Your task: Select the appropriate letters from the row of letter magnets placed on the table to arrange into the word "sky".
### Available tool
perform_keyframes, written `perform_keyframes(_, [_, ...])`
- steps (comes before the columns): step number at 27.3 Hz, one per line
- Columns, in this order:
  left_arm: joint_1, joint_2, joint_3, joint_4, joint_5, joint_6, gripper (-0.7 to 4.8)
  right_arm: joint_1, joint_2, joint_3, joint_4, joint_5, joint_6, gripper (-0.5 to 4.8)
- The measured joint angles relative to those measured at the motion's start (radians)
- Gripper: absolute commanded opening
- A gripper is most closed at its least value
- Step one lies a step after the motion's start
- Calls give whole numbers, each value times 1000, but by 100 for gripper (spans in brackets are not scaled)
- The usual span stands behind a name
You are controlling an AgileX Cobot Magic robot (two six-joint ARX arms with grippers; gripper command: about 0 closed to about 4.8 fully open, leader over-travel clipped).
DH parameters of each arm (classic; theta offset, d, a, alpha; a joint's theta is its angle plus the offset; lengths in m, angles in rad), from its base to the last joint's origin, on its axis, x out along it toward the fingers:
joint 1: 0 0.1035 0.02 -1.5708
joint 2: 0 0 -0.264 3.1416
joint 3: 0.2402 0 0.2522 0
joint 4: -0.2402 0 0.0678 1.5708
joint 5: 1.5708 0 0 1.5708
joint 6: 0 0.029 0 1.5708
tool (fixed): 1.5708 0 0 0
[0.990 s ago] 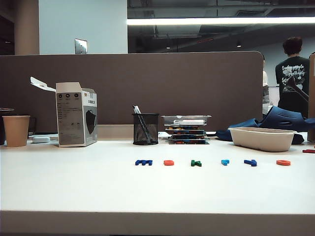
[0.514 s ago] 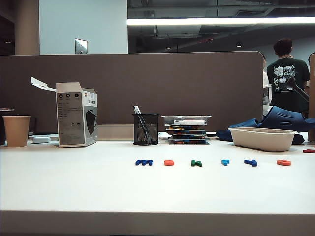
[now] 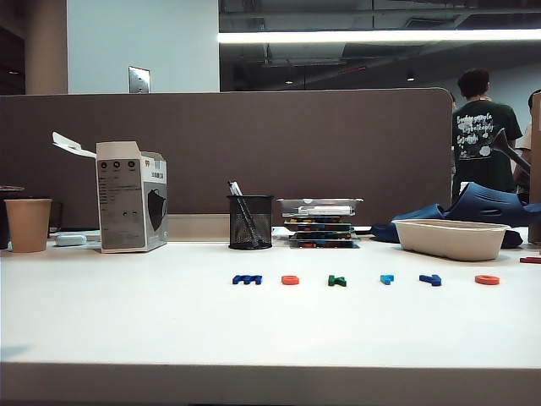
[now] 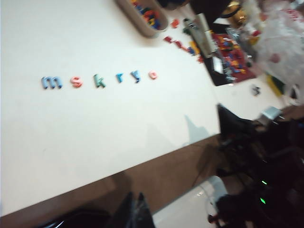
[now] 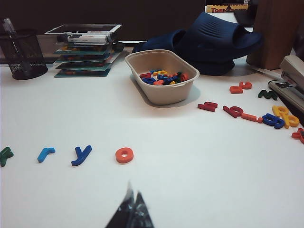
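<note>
- The surface is wide, smooth and matt white, with a pale straight front edge in the exterior view.
- The row of letter magnets lies flat across its middle: small thick plastic pieces, well apart from each other in one line.
- In the left wrist view they read m, s, k, r, y, o: a wide dark blue m, a rounded orange-red s, an angular green k, a small light blue r, a dark blue y and an orange-red ring o.
- That view is blurred, so the letters' edges are soft.
- From the exterior view the letters are seen edge-on and their forms are hard to read.
- The right wrist view shows only part of the row; the k is cut off at the frame edge and the m and s lie outside it.
- The left gripper hangs high over the near edge of the surface, far from the letters; only its dark fingers' tips show, close together and grasping nothing.
- The right gripper sits low at the near side, short of the o; its fingers are clenched and empty.
- Neither arm appears in the exterior view.
- A beige oval tray with smooth walls holds more coloured letters.
- Loose letters lie scattered to the right of it.
- A black mesh pen cup stands behind the row.
</note>
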Motion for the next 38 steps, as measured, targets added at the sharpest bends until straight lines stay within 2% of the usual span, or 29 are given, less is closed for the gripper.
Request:
perform_keyframes(4, [-46, 78, 0, 2, -61, -61, -5, 0, 0, 0, 0, 0, 3, -5])
perform_keyframes(7, [-85, 155, -1, 13, -177, -99, -5, 0, 0, 0, 0, 0, 3, -5])
perform_keyframes(9, [-89, 177, -1, 23, -206, -103, -5, 0, 0, 0, 0, 0, 3, -5])
perform_keyframes(16, [-124, 197, -1, 28, -212, -129, -5, 0, 0, 0, 0, 0, 3, -5])
perform_keyframes(19, [-172, 193, 0, 40, -219, -161, -5, 0, 0, 0, 0, 0, 3, -6])
perform_keyframes(25, [-316, 196, 0, 107, -294, -228, -5, 0, 0, 0, 0, 0, 3, -6])
perform_keyframes(28, [-404, 200, 0, 135, -395, -263, -5, 0, 0, 0, 0, 0, 3, -5])
perform_keyframes(34, [-525, 200, 0, 137, -572, -301, -5, 0, 0, 0, 0, 0, 3, -5])
perform_keyframes(38, [-530, 200, 0, 141, -653, -301, -5, 0, 0, 0, 0, 0, 3, -5])
